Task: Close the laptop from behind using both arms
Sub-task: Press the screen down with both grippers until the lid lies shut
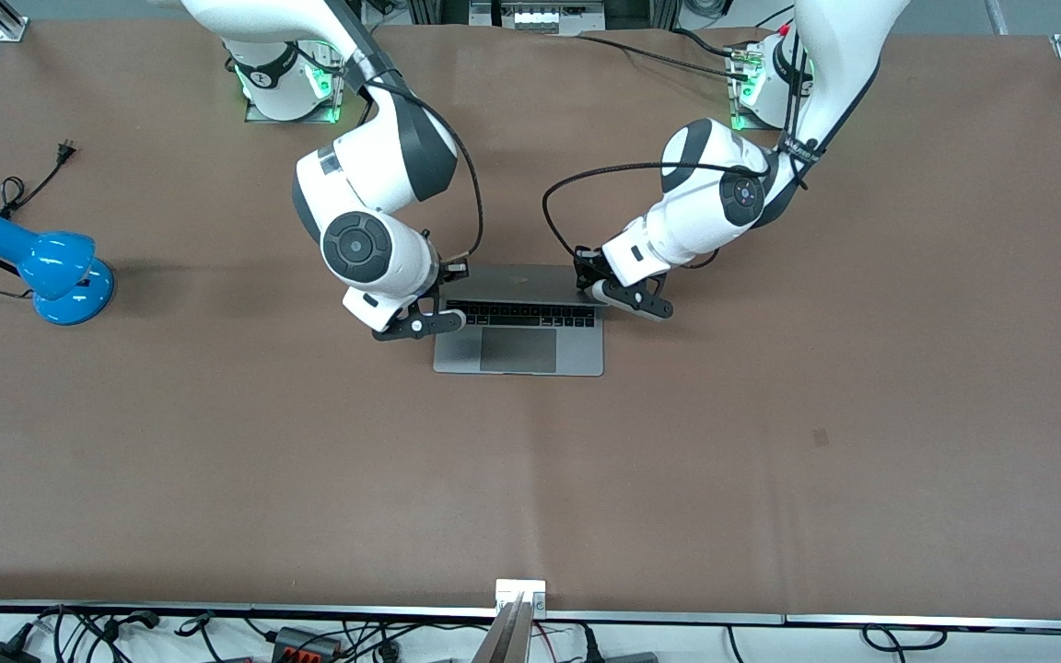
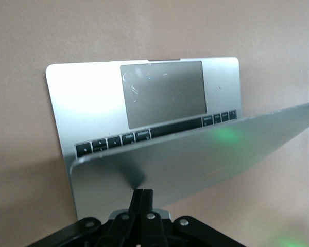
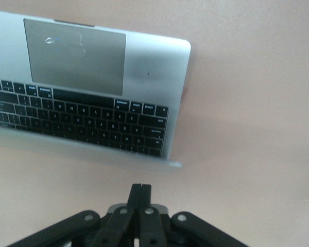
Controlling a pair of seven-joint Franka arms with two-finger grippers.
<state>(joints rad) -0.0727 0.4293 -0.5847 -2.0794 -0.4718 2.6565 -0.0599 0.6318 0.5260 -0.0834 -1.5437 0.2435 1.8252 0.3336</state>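
The grey laptop (image 1: 518, 354) lies in the middle of the table, with its lid (image 1: 517, 276) tilted partway down over the black keyboard (image 1: 521, 313). My left gripper (image 1: 632, 300) is shut and empty. Its tips (image 2: 142, 193) rest against the back of the lid (image 2: 206, 154), at the laptop's corner toward the left arm's end. My right gripper (image 1: 420, 323) is shut and empty at the corner toward the right arm's end. In the right wrist view the gripper (image 3: 140, 188) sits just short of the lid's top edge (image 3: 167, 164), with the keyboard (image 3: 82, 118) and trackpad (image 3: 74, 56) past it.
A blue desk lamp (image 1: 52, 267) with a black cord lies toward the right arm's end of the brown table (image 1: 530, 479). Cables run along the table edge nearest the front camera.
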